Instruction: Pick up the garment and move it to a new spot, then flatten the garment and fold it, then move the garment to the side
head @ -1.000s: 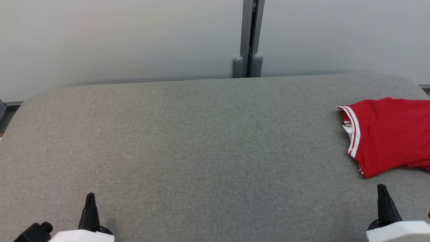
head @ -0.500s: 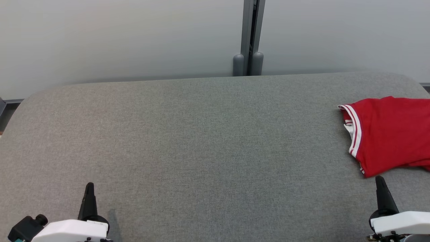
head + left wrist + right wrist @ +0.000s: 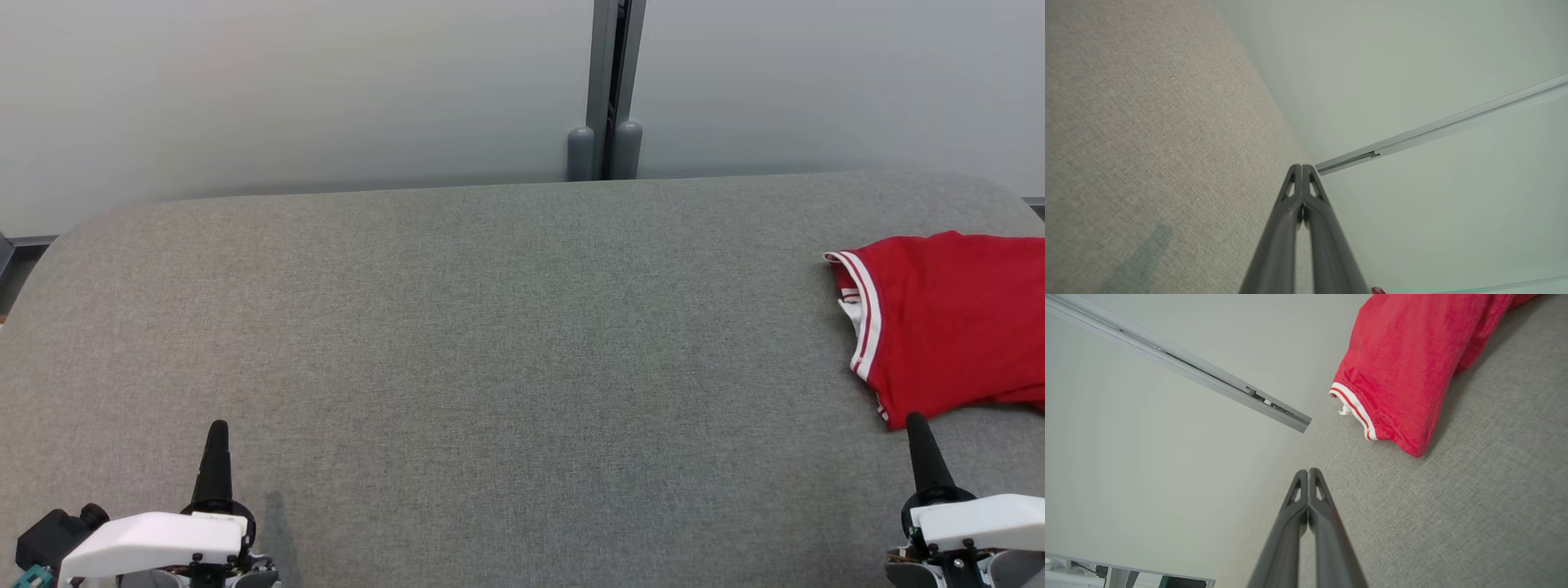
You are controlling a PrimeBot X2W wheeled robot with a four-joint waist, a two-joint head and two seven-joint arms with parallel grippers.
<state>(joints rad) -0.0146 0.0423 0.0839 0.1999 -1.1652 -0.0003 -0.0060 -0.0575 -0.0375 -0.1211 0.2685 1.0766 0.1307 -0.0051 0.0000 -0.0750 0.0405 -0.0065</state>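
Note:
A folded red garment (image 3: 947, 322) with white trim lies at the right edge of the grey fabric table (image 3: 490, 327), running out of the head view. In the right wrist view the garment (image 3: 1404, 363) lies ahead and to the right of my fingers. My right gripper (image 3: 914, 420) is shut and empty, its tip just short of the garment's near corner. Over the near left of the table my left gripper (image 3: 217, 429) is shut with nothing in it. The left wrist view shows the left gripper (image 3: 1302, 166) with both fingers pressed together above bare cloth.
Pale wall panels stand right behind the table's far edge, joined by a grey metal post (image 3: 608, 90). The table's rounded left corner (image 3: 49, 261) drops off at the far left.
Both grippers have moved a little forward over the table; the right tip now nearly meets the garment's near corner. The head view has shifted slightly. The garment lies as before.

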